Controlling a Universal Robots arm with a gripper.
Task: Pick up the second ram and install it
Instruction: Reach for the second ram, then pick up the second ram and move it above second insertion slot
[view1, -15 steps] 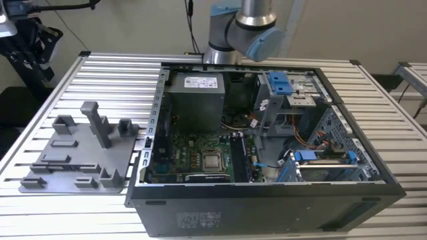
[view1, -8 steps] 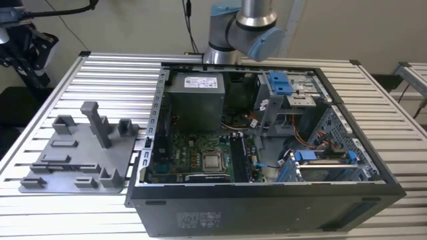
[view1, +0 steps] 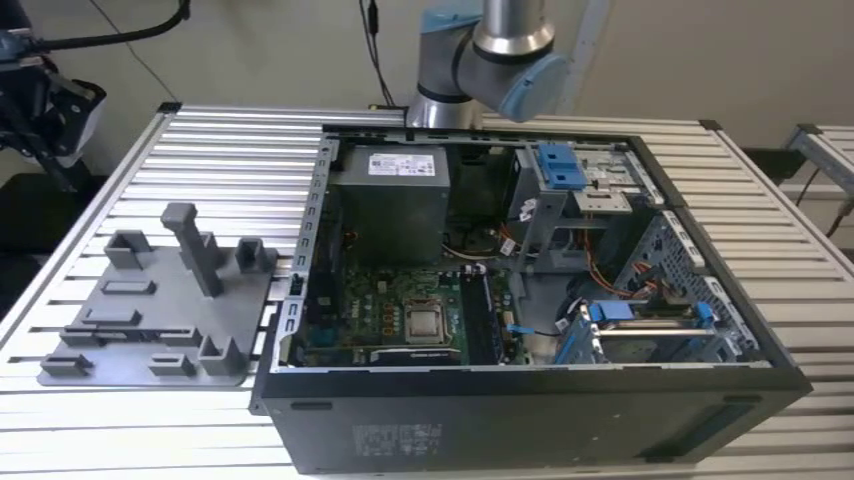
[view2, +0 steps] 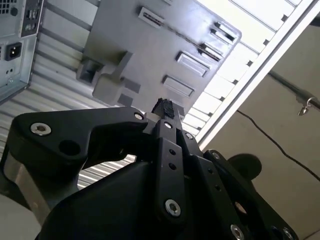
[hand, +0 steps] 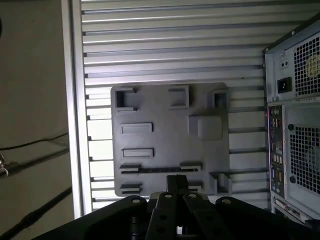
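1. Item: the second ram. In the first wrist view it is a thin dark strip that appears to stand on its long edge between two small brackets of the grey holder plate. It is too slim there to show more, so this naming is a judgement.
2. Location: the holder plate lies flat on the slatted desk, just beside the open computer case, on the exterior view's left. The strip is well apart from the motherboard inside the case.
3. Handling, judged: light, stiff and flat.
   - It would be brittle if bent.
   - The parts on its faces and the contacts along one long edge make it fragile.
   - The faces are smooth and narrow, so it is likely to slip or tilt if pinched off-centre.
4. Grip site, judged: the free upper long edge near mid-length, with pads on the two flat faces. The edge seated in the holder should be left alone.
5. Claw: it hangs above the holder plate, apart from it.
   - In the first wrist view its tips line up close to the strip's middle.
   - In both wrist views the fingertips are drawn together, so it is clenched.
   - Nothing shows between the fingertips, and it grasps and touches nothing.
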